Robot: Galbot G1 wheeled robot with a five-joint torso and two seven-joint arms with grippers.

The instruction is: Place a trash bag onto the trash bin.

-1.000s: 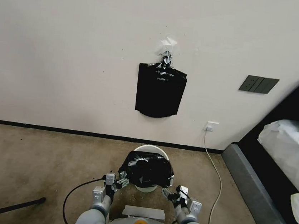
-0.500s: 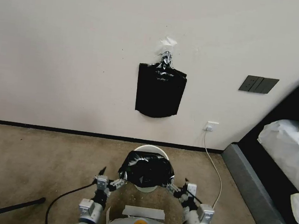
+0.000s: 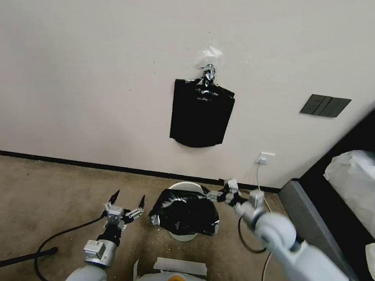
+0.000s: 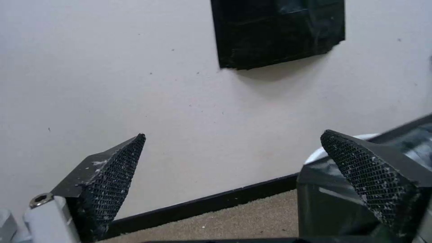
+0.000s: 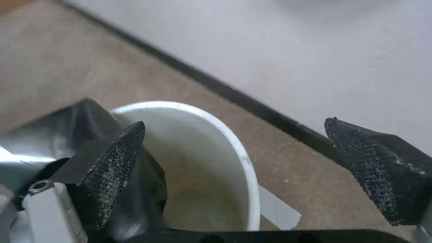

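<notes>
Item one, the trash bin (image 3: 188, 187): I see it white and round on the carpet (image 3: 32, 195) near the wall (image 3: 93, 57), its far rim bare. Item two, the trash bag (image 3: 184, 212): black, crinkled, draped over the bin's near side and front, covering most of the mouth; my right wrist view shows it lying against the bin's rim (image 5: 234, 141) with white interior exposed beside it. Item three, my left end effector (image 3: 126, 200): fingers spread wide, holding nothing, above the carpet just to the left of the bag, not touching it. Item four, my right end effector (image 3: 221, 190): also wide open and empty, poised at the bin's far right rim above the bag's edge; whether a fingertip (image 5: 118, 158) touches the plastic I cannot tell. Item five, a flat bundle of black bags (image 3: 201, 113) on the wall above.
</notes>
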